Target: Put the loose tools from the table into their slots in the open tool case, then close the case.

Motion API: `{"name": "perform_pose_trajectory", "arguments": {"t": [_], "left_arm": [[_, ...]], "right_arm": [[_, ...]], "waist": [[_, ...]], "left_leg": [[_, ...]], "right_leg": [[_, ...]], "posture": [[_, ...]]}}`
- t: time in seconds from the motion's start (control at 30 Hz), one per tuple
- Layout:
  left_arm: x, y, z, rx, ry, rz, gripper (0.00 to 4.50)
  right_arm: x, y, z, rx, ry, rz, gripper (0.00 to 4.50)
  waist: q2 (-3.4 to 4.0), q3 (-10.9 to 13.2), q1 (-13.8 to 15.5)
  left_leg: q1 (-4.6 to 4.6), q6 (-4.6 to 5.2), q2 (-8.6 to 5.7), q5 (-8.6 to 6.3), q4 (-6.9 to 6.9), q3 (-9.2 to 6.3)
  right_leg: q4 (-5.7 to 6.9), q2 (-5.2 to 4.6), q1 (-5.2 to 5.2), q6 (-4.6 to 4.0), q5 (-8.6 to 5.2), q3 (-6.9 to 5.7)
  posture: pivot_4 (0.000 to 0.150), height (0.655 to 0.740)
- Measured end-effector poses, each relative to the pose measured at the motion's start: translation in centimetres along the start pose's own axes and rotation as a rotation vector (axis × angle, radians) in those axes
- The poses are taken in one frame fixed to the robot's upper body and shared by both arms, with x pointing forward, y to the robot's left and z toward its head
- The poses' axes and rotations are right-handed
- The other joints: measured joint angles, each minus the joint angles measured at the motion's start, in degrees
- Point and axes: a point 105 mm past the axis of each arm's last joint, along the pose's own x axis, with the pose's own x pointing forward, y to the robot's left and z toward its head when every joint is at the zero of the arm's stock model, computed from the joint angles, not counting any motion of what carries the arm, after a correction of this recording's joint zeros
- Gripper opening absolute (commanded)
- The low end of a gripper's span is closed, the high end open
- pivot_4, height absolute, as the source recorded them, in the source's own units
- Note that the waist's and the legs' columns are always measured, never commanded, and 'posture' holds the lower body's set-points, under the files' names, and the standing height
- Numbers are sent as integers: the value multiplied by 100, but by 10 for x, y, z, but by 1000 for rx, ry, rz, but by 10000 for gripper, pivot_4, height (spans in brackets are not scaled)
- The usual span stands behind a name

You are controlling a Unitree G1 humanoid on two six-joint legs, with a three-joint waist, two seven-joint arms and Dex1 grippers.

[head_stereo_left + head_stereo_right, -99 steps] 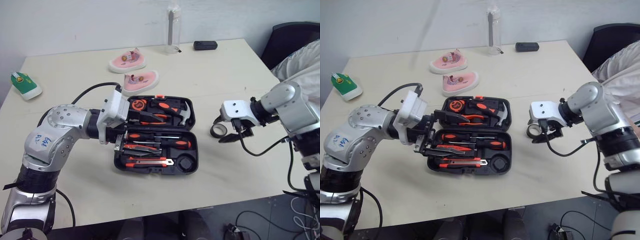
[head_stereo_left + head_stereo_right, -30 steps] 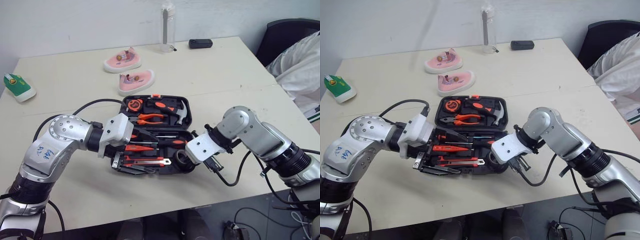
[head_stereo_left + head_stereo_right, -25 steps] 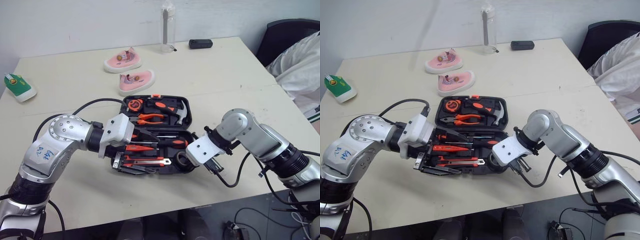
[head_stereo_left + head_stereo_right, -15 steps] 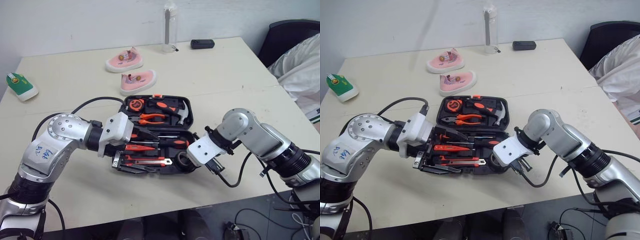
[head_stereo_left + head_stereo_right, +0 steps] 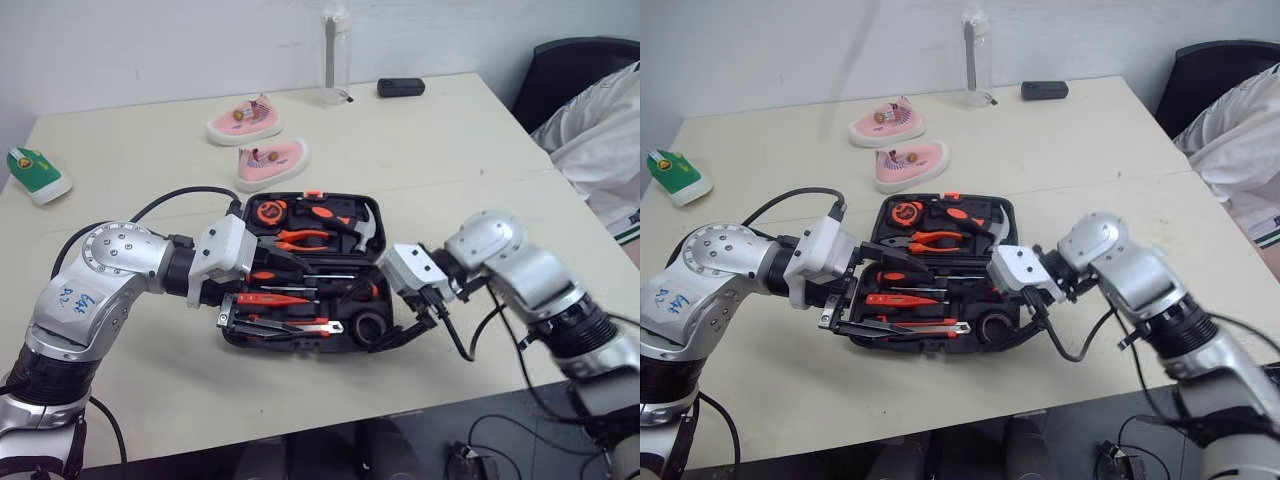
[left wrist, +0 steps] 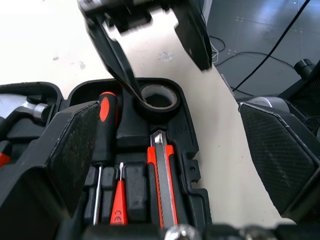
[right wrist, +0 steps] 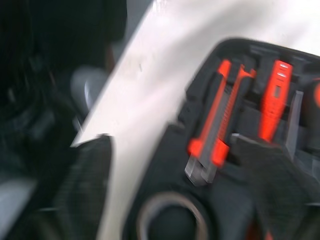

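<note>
We see the black plastic tool case (image 5: 300, 343) lying open and flat on the pale tabletop (image 5: 450, 170), with its hinge running left to right across the middle. The black roll of tape (image 5: 368, 322) sits in its round slot at the near right corner of the near half. Our right gripper (image 5: 392, 338) hangs just beside that corner, spread and empty, with one tip close at the roll's rim. Our left gripper (image 5: 895, 300) is spread wide over the near half's left end, also empty. We judge that closing comes next. The far half lies beyond both grippers and must fold toward us about that hinge. The left gripper looks nearer to it.
</note>
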Motion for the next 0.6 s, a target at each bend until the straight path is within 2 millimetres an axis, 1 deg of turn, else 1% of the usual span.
{"name": "perform_pose_trajectory", "arguments": {"t": [0.13, 0.17, 0.27, 0.37, 0.47, 0.53, 0.6], "left_arm": [[0, -1, -4, -21, 1, 5, 45000], [0, -1, -4, -21, 2, 7, 45000], [0, -4, -4, -20, 7, 8, 45000], [-1, -4, -4, -19, 13, 9, 45000], [-1, -4, -4, -20, 13, 9, 45000], [-1, -4, -4, -20, 13, 9, 45000], [-1, -4, -4, -19, 13, 9, 45000]], "right_arm": [[4, -2, -12, 66, -108, -75, 3950], [6, -3, -14, 77, -122, -86, 653], [8, -3, -21, 99, -170, -131, 653], [9, -3, -27, 108, -162, -143, 653], [8, -5, -36, 112, -118, -168, 653], [6, -7, -47, 128, -69, -190, 653], [5, -10, -51, 110, -24, -197, 653]], "waist": [[0, 0, 2], [0, 0, 1], [0, 0, -1], [0, 0, -2], [0, 0, -2], [0, 0, -1], [0, 0, -3]], "left_leg": [[0, 1, -1, 0, 9, 0], [0, 0, -1, 0, 9, 0], [0, 0, -1, 0, 6, -1], [0, 0, -2, 0, 6, 0], [0, 0, -4, 0, 6, 1], [0, 0, -6, 0, 6, 1], [2, 0, -7, 0, 6, 3]], "right_leg": [[11, -3, 2, 0, 0, 0], [13, -2, 1, 0, 0, 0], [13, 0, -1, 0, 0, 0], [12, 0, 0, 0, 0, 0], [13, 1, 0, 0, 0, 0], [13, 1, 0, 0, 0, 1], [13, 1, 1, 0, 0, 1]], "posture": [[1500, 7269], [1500, 7269], [1500, 7269], [1500, 7269], [1500, 7269], [1500, 7269], [1500, 7269]]}}
